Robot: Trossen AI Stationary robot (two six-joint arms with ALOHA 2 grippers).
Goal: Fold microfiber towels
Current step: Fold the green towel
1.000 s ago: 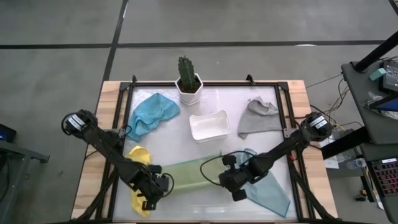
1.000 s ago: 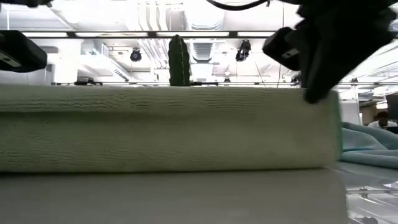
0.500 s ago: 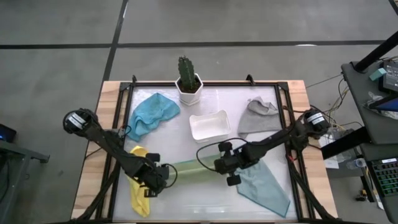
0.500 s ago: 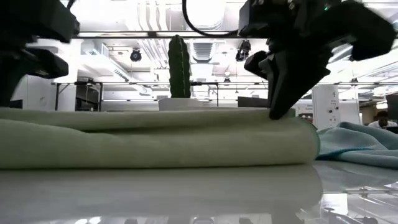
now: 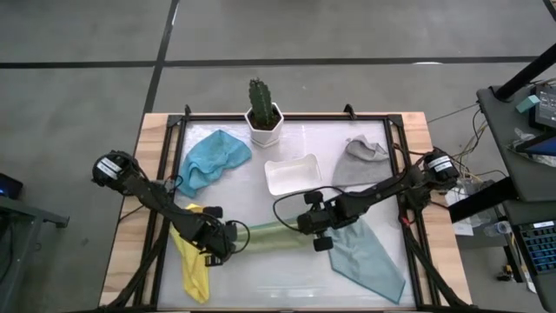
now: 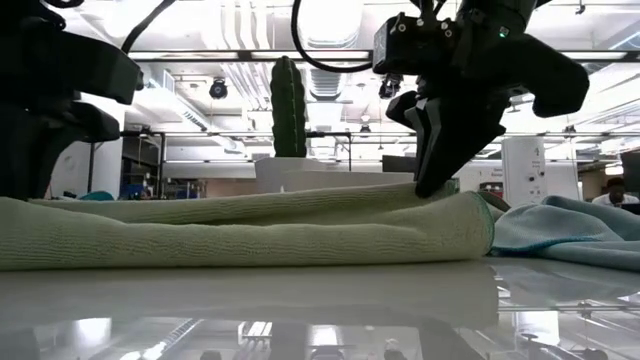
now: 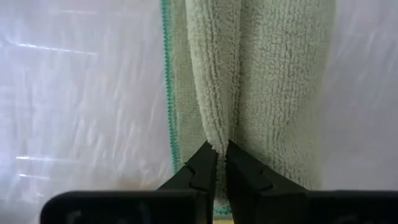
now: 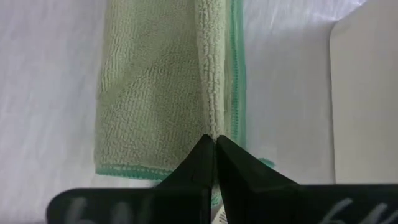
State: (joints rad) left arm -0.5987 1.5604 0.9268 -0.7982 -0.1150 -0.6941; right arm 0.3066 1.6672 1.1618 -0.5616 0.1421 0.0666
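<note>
Pinching the olive green towel (image 5: 271, 236) at both ends, near the table's front centre: left gripper (image 5: 228, 243) clamped on its left end, fingers (image 7: 200, 167) together on a raised ridge of cloth; right gripper (image 5: 310, 228) clamped likewise on its right end. Lying as a narrow folded band across the white table (image 5: 243, 183), low and flat in the level view. Crowded close on the right by the pale teal towel (image 5: 369, 261), touching the band's end. Flanked on the left by the yellow towel (image 5: 193, 269), partly under the left arm. Farther back: white tray (image 5: 293, 175) just beyond the band, potted cactus (image 5: 262, 113), bright blue towel (image 5: 211, 159) far left, grey towel (image 5: 360, 165) far right.
</note>
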